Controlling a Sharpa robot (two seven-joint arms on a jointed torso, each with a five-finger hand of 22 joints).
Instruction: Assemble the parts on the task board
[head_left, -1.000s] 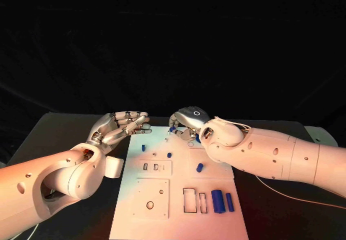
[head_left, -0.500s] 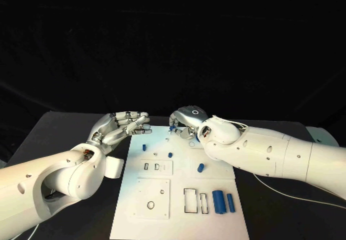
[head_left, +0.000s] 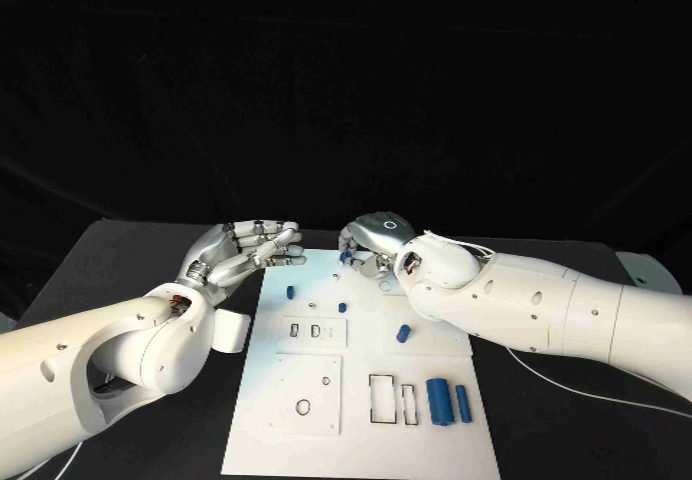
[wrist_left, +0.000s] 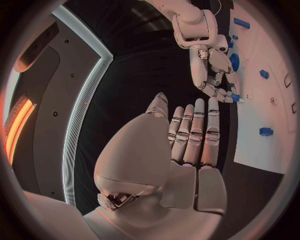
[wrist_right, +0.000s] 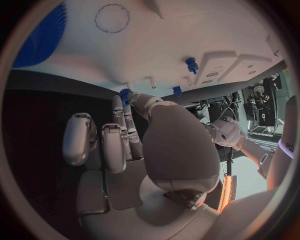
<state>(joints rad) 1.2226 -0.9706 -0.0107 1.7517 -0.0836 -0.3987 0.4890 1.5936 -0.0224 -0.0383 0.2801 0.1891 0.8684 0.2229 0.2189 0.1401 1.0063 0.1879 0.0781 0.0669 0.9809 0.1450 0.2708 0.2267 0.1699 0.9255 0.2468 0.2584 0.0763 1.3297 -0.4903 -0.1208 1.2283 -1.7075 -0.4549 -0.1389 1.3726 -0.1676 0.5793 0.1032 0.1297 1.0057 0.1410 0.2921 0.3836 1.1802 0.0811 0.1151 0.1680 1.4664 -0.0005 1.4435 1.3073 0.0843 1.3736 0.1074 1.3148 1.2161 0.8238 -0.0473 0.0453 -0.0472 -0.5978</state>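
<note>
The white task board (head_left: 325, 400) lies in the middle of the black table. My right hand (head_left: 378, 248) hovers over the board's far edge and pinches a small blue part (head_left: 346, 258) at its fingertips; the same blue part (wrist_right: 125, 94) shows in the right wrist view. My left hand (head_left: 245, 250) is at the board's far left corner, fingers (wrist_left: 197, 130) stretched out and holding nothing. Small blue parts (head_left: 290, 293) (head_left: 343, 306) (head_left: 402, 334) sit on the board's far half. Two blue cylinders (head_left: 437, 401) (head_left: 462, 402) lie near its right edge.
The white piece beside the board's left side is part of my left arm, near the wrist. A blue toothed gear (wrist_right: 37, 35) is on the board in the right wrist view. Rectangular slots (head_left: 379, 400) and round holes (head_left: 303, 407) mark the board's near half.
</note>
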